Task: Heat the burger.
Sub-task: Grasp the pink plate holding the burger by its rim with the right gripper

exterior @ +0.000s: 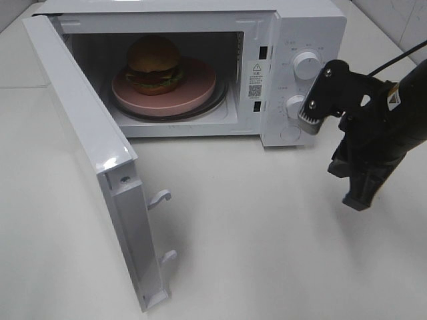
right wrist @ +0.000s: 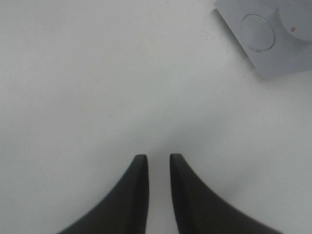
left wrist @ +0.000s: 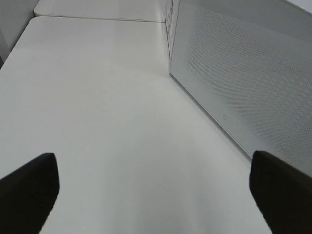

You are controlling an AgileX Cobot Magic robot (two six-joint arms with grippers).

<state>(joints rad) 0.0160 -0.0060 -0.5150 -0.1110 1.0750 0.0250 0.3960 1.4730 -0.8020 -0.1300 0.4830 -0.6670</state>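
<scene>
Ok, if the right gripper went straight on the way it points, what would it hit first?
Most likely the bare table; the right gripper points down at it, and the microwave sits off that line.

Bright, even light all over; a glare patch gleams on the microwave door, the cavity sits dimmer. Both wrist views run soft, dark fingertips blurred.

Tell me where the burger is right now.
In the high view, upper left, the burger sits on the pink plate inside the microwave, whose door stands open.
</scene>
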